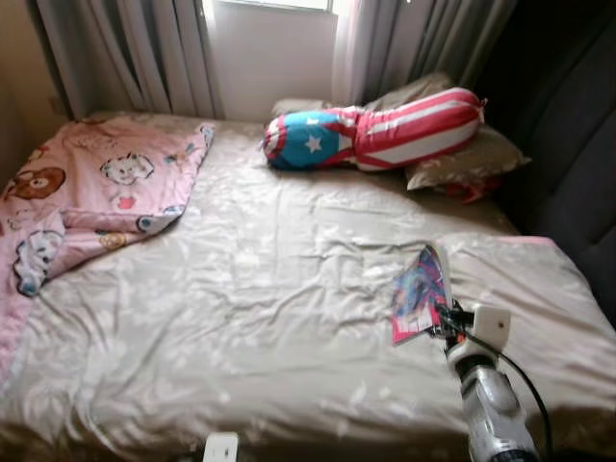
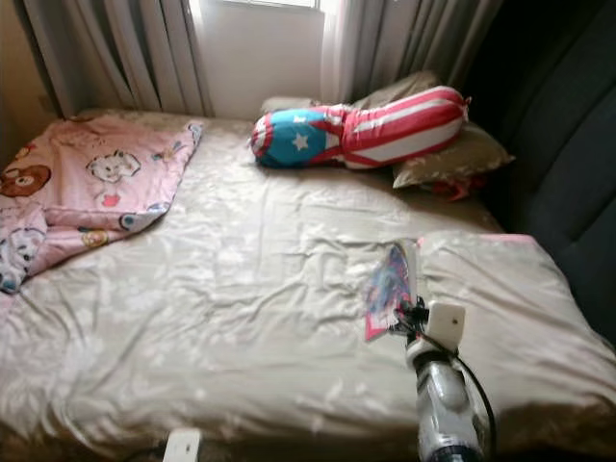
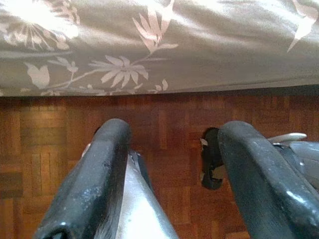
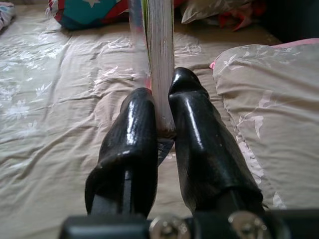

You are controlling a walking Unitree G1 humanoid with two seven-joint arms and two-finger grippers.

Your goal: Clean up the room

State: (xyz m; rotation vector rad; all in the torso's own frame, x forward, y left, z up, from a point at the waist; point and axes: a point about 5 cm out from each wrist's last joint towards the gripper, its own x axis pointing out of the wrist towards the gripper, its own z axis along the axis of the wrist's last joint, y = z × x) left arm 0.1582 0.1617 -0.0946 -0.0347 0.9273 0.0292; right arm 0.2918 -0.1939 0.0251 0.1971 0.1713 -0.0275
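- The left hand point(image 3: 169, 184) is hung low beside the bed point(image 1: 241, 318), over the wooden parquet floor point(image 3: 164, 129); its two black fingers are held well apart with nothing between them, and it is judged idle.
- A pink cartoon-print blanket point(image 1: 96, 188) is seen crumpled on the bed's left side, and a red, white and blue bolster pillow point(image 1: 375, 130) is laid across the head of the bed; both are judged to be waiting for tidying.
- The book point(image 1: 421, 294) is found on the right half of the bed, raised on edge above the sheet and pinched at its lower edge by the right hand point(image 4: 163, 129), whose fingers are clamped together on it.
- The step is judged to be the carrying-off of the book: the grip is best kept firm, since only a narrow margin is held and the pages could sag or slip.
- The book is shown as thick, with a colourful glossy cover in blue, pink and red; its pale page edges are faced toward the wrist camera.
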